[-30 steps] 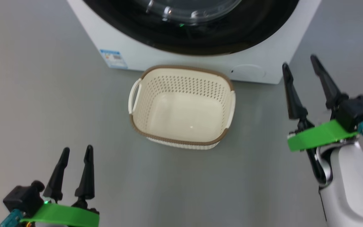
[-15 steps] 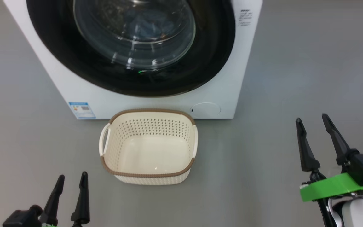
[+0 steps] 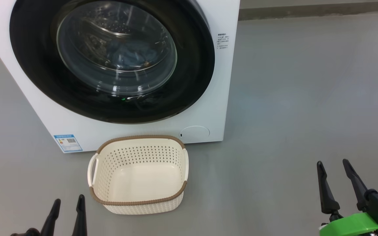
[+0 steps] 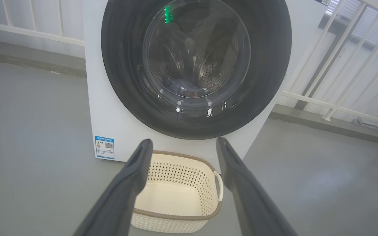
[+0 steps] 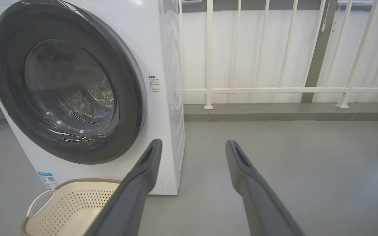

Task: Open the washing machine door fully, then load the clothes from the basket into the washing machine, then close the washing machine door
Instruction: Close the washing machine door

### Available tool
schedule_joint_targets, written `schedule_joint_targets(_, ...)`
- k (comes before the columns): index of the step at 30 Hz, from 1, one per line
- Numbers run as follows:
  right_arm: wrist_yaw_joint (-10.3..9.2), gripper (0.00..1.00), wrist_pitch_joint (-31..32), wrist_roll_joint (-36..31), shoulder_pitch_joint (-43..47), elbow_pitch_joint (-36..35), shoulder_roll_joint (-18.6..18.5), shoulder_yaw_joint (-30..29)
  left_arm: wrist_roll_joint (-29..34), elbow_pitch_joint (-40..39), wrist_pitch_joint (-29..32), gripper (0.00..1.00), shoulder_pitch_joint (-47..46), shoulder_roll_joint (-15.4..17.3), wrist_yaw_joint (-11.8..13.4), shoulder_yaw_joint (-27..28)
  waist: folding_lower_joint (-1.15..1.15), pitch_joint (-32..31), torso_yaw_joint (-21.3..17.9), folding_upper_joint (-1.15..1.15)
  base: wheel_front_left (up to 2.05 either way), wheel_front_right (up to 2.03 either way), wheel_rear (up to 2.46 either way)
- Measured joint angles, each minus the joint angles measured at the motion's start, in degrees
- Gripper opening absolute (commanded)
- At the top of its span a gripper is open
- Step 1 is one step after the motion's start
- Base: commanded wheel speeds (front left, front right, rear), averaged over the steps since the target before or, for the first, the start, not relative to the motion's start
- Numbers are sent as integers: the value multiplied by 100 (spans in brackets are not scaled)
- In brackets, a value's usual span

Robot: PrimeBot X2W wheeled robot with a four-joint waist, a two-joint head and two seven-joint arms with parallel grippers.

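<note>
Shift since a second ago: the head camera has tilted up, so the washing machine (image 3: 208, 108) shows far more of its front and the basket (image 3: 139, 137) sits lower in that view. The two look unmoved relative to each other.
Door: the washing machine door (image 3: 110, 62) lies closed, flush with the front as far as I can see.
Clothes: the clothes (image 3: 126, 54) show as a dim bluish heap behind the glass, inside the drum.
Basket: it stands upright on the floor (image 3: 274, 98) just in front of the machine, with nothing in it.
Step in hand: I judge the job all but done, with only backing off left. Done well, that means checking that the door sits even all round and keeping both arms low, clear of basket and door.
Left end effector (image 3: 69, 198): its fingers are spread apart, holding and touching nothing, near the basket's left front corner.
Right end effector (image 3: 332, 161): its fingers are likewise apart and empty, well off to the right over bare floor.
</note>
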Motion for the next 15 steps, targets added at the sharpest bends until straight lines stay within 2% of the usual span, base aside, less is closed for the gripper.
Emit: schedule_joint_targets(15,0,100,1,-91,97,252,74,246,47,87,0,100,7,-24,0,200,0,-129,27,0,0,0,0)
